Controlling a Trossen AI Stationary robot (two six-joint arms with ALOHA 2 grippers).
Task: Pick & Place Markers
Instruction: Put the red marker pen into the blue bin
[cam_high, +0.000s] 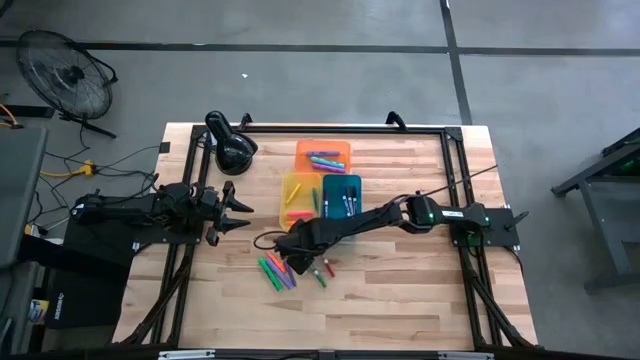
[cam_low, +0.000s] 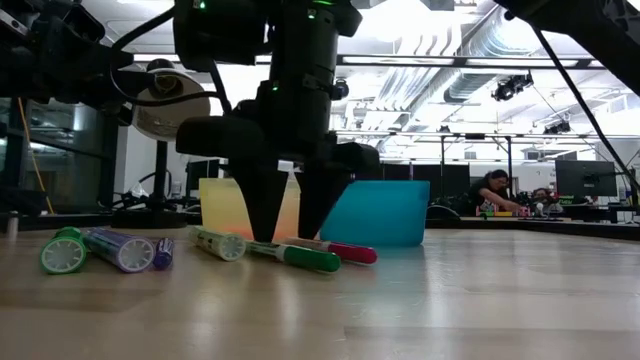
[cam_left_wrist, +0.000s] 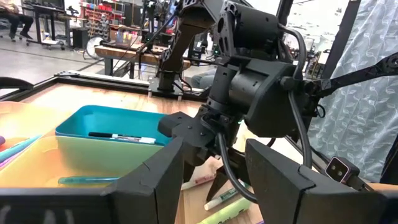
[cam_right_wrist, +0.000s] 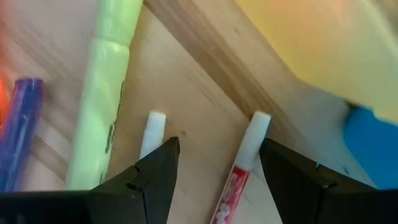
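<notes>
The right arm reaches from the table's right side across toward its middle, wrist bent so the right gripper (cam_high: 290, 244) points straight down at the tabletop, its two dark fingers (cam_low: 262, 205) spread apart with tips at or just above the wood. The left arm waits at the table's left edge, its left gripper (cam_high: 236, 208) level, pointing inward, fingers apart.
</notes>
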